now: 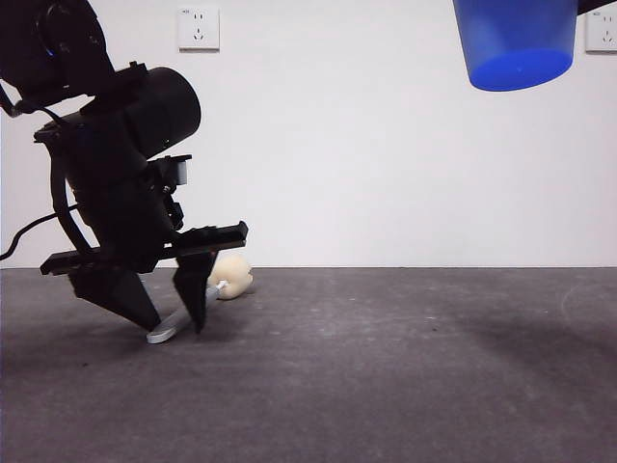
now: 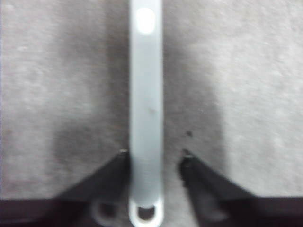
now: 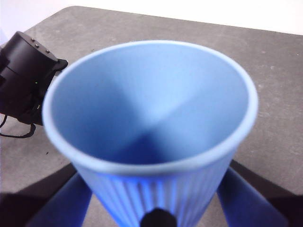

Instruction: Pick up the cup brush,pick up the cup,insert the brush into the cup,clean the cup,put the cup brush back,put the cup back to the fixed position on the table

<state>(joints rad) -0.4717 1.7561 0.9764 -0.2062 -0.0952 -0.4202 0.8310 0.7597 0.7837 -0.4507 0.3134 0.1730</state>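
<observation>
Left gripper [image 1: 178, 326]: down at the table at about 8 o'clock in the front view, its two black jaws parted and straddling the handle of the cup brush; the tips look to be at or just above the surface, and in the left wrist view a narrow gap shows on one side of the handle, so nothing is clamped.

Cup brush [image 1: 214, 286]: lying on the table, grey handle angled toward the camera, cream-yellow sponge head [image 1: 232, 275] at the far end just behind the gripper. The left wrist view shows the handle [image 2: 146, 109] running straight out between the jaws, its white looped end [image 2: 146, 213] nearest the wrist.

Right gripper [image 3: 156, 208]: high above the table, its fingers out of frame in the front view, closed on the cup from both sides; the jaws appear blurred and blue-tinted to either side of the ribbed wall.

Cup [image 1: 515, 43]: held aloft, well clear of the surface, its base visible from below in the front view. The right wrist view looks into its open mouth [image 3: 151, 104], which appears to hold nothing.

Table [image 1: 405, 367]: dark grey, scuffed, spanning the whole width.

Backdrop: white wall with a socket plate [image 1: 198, 28] at 11 o'clock and another, partly seen, at the right edge behind the cup.
</observation>
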